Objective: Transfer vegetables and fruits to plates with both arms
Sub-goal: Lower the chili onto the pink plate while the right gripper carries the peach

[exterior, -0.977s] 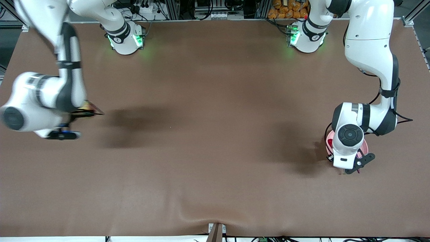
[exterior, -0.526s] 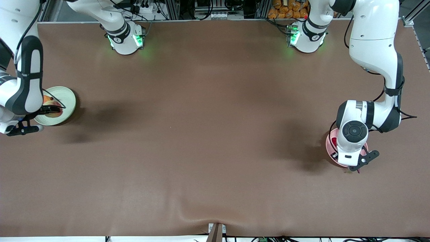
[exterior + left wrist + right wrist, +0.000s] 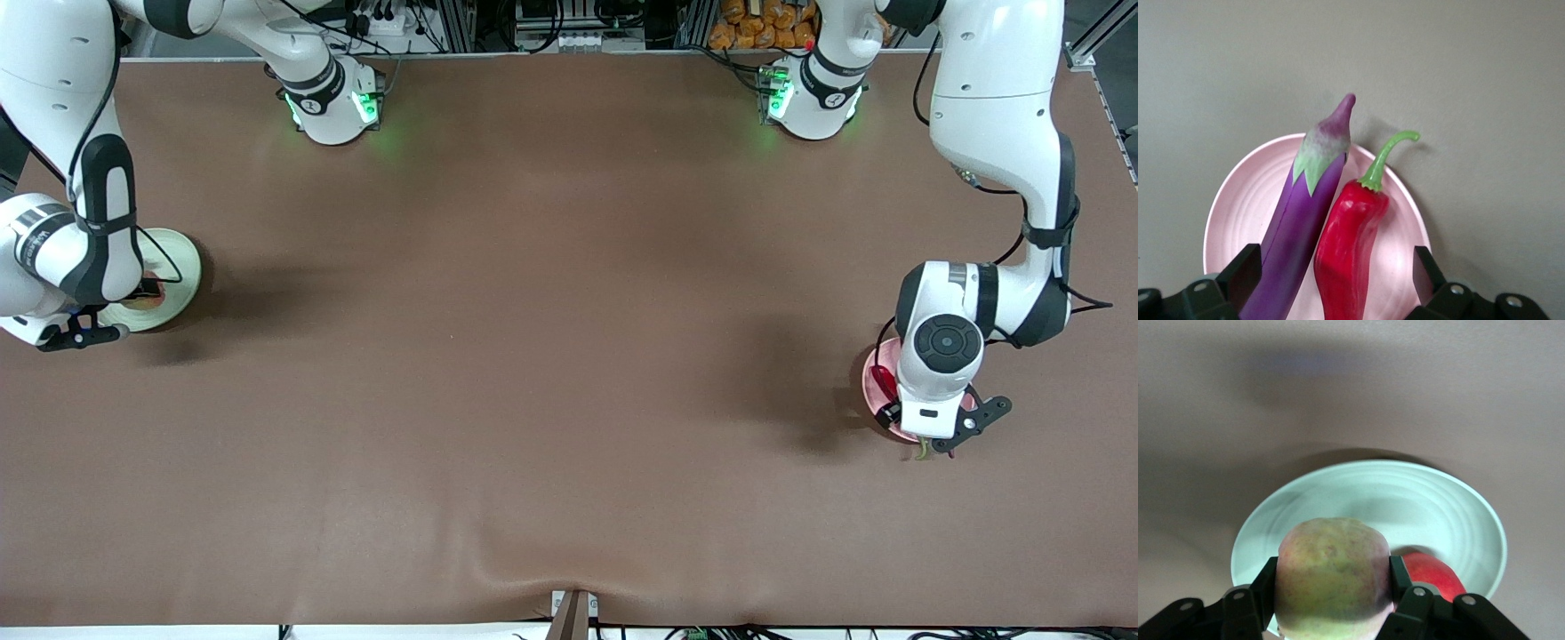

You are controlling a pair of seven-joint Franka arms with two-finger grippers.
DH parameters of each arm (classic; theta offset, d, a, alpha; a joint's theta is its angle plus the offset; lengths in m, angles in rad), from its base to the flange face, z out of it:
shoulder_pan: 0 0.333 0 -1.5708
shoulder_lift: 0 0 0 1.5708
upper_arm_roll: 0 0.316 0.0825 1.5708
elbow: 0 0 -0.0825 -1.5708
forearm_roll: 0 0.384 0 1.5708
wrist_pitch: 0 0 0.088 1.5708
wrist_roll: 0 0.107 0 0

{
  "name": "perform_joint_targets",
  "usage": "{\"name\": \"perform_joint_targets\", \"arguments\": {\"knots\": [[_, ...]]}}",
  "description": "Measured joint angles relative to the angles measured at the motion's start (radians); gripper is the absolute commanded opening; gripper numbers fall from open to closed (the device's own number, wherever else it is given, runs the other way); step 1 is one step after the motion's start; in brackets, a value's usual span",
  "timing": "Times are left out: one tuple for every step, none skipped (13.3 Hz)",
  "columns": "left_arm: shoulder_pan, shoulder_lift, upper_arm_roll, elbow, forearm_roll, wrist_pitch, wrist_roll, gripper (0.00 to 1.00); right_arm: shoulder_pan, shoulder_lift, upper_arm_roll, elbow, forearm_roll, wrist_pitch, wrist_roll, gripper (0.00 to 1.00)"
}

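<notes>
From the front camera, my left arm reaches down over the pink plate [image 3: 873, 378] at its own end of the table, and the wrist hides most of that plate; only a sliver of rim and a bit of red chili pepper [image 3: 883, 380] show beside it. My left gripper [image 3: 935, 442] hangs over the plate's edge nearest the camera. At the right arm's end, my right arm bends over the pale green plate [image 3: 178, 258], and the right gripper [image 3: 133, 293] is low over it, mostly hidden by the forearm.

In the left wrist view, my left claw [image 3: 1338, 270] stands released, its fingers [image 3: 1245, 273] spread wide to either side of the produce and touching neither piece. The purple eggplant [image 3: 1305, 213] and the chili pepper [image 3: 1348, 243] lie side by side on the pink plate [image 3: 1245, 200], touching along their lengths. The eggplant's stem end juts out past the rim, and the pepper's green stem curls over the rim too.

In the right wrist view, my right claw [image 3: 1331, 600] is clenched on the peach [image 3: 1331, 577], a finger pressed against each side. The peach is held over the pale green plate [image 3: 1405, 500], and the red apple [image 3: 1431, 577] rests on that plate just beside it.
</notes>
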Motion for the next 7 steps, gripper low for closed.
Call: {"name": "perform_joint_targets", "arguments": {"knots": [[0.0,-0.018,-0.001,0.001,0.0,0.002,0.0,1.0,-0.019,0.001,0.018,0.0,0.004,0.003,0.0,0.79],[0.0,-0.043,-0.004,0.002,0.0,0.003,0.0,1.0,-0.035,0.004,0.031,-0.001,0.005,0.004,0.0,1.0],[0.0,-0.076,-0.011,0.002,0.0,0.003,0.0,1.0,-0.043,0.006,0.038,-0.001,0.006,0.005,0.0,1.0],[0.001,-0.113,-0.027,0.002,0.0,-0.004,0.0,1.0,-0.047,0.006,0.041,-0.001,0.006,0.005,-0.001,1.0],[0.002,-0.151,-0.049,0.002,0.0,-0.028,0.001,1.0,-0.046,0.006,0.043,0.0,0.007,-0.001,-0.004,1.0],[0.001,-0.191,-0.073,0.001,0.0,-0.067,0.006,1.0,-0.045,0.006,0.046,0.005,0.008,-0.022,-0.013,1.0],[0.001,-0.229,-0.095,0.001,-0.001,-0.113,0.022,1.0,-0.042,0.004,0.048,0.022,0.011,-0.068,-0.024,1.0]]}}
